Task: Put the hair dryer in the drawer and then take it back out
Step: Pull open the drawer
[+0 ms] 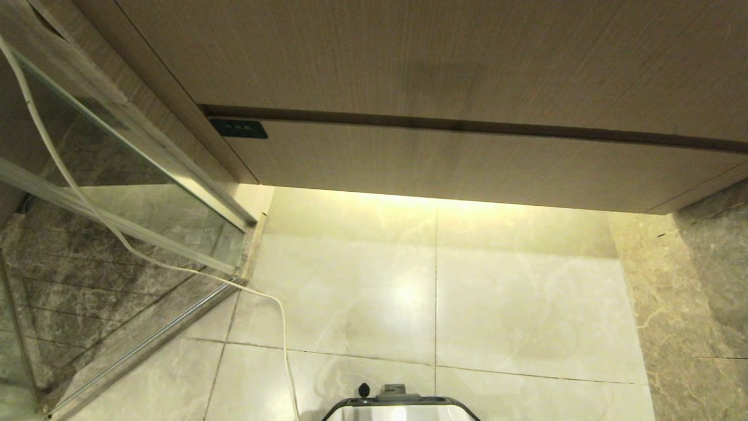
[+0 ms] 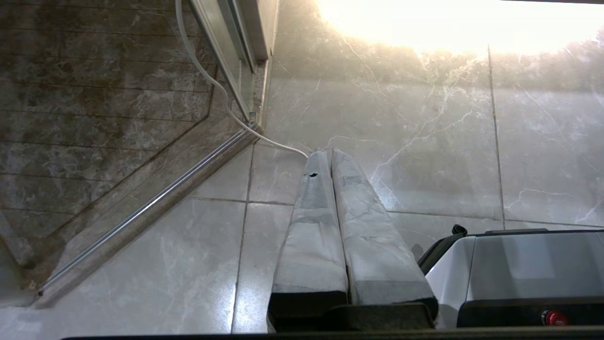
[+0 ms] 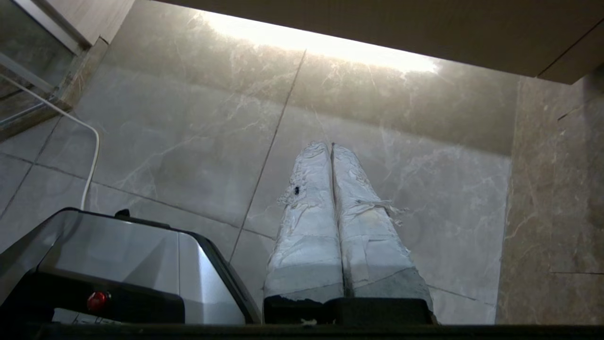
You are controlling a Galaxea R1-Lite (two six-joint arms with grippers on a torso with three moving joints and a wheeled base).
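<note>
A: What sits nearest?

B: The robot's base, a glossy silver shell with a dark rim and one red button. Well above the floor hang two grippers, each wrapped in pale, frayed tape. The left gripper has its two fingers pressed together with nothing between them; the right gripper is the same, closed on nothing.

A: And beyond the fingertips?

B: Polished cream marble floor tiles with thin grout lines. One white cord snakes over the floor from the base's left side toward the glass shower partition on that side, past its metal rail and the darker stone floor inside it.

A: Further still?

B: Ahead of both grippers, well apart from them, the drawer: flat wood-grain front, handleless, with one small black label at its left corner. It is shut, so its contents are hidden. Above it is a taller wood-grain panel. Light glows beneath the drawer.

A: The hair dryer?

B: Not visible in any view.
</note>
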